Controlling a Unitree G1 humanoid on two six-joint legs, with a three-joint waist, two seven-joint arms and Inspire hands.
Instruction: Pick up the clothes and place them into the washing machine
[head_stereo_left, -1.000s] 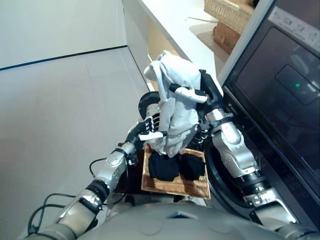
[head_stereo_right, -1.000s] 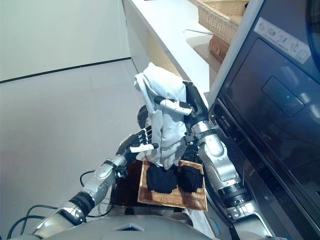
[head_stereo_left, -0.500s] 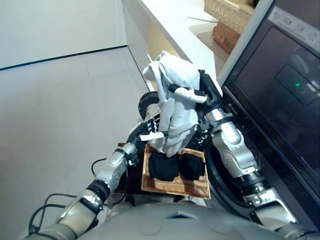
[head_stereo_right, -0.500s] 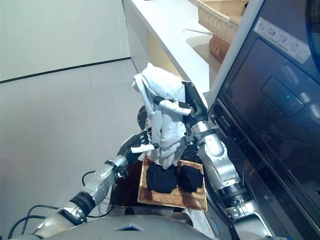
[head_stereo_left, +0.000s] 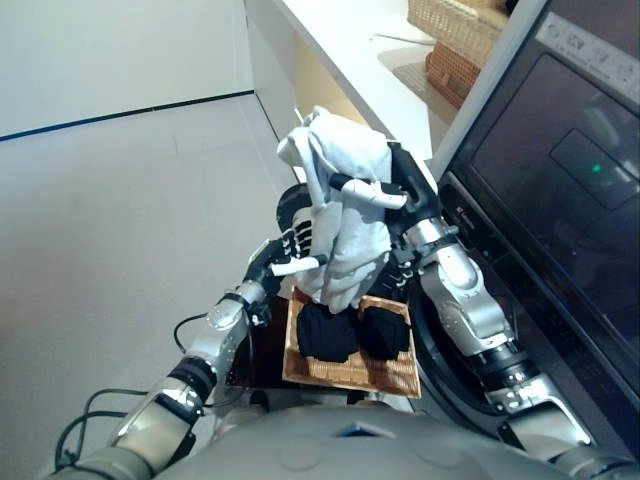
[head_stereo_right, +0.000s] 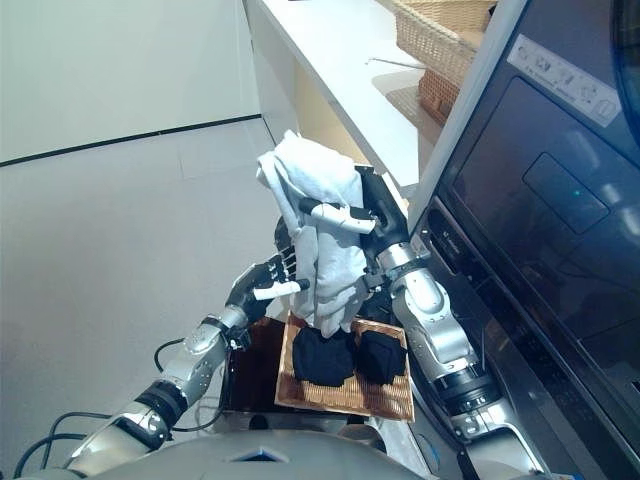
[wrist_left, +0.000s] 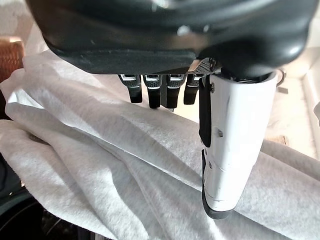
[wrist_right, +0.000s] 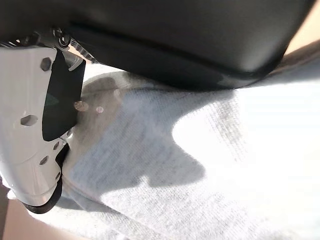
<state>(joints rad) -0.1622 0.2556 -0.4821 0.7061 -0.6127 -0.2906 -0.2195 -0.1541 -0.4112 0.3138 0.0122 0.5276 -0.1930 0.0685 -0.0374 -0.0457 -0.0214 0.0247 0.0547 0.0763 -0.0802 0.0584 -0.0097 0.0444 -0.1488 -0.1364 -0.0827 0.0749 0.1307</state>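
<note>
My right hand (head_stereo_left: 412, 198) is shut on a white garment (head_stereo_left: 350, 225) and holds it bunched high above the wicker basket (head_stereo_left: 345, 378), its white thumb across the cloth; the cloth shows in the right wrist view (wrist_right: 200, 165). The garment hangs down to just over the basket. My left hand (head_stereo_left: 275, 258) is open beside the garment's lower part, thumb resting against the cloth (wrist_left: 100, 150). Dark clothes (head_stereo_left: 325, 335) lie in the basket. The washing machine (head_stereo_left: 560, 190) stands to the right.
The basket rests on a low dark brown box (head_stereo_left: 262, 362). A white counter (head_stereo_left: 350, 50) with wicker baskets (head_stereo_left: 455, 40) runs along the back right. Open grey floor (head_stereo_left: 110, 220) lies to the left.
My right hand has carried the white garment a little to the left. My left hand has followed leftward alongside it. The basket and dark clothes have not moved.
</note>
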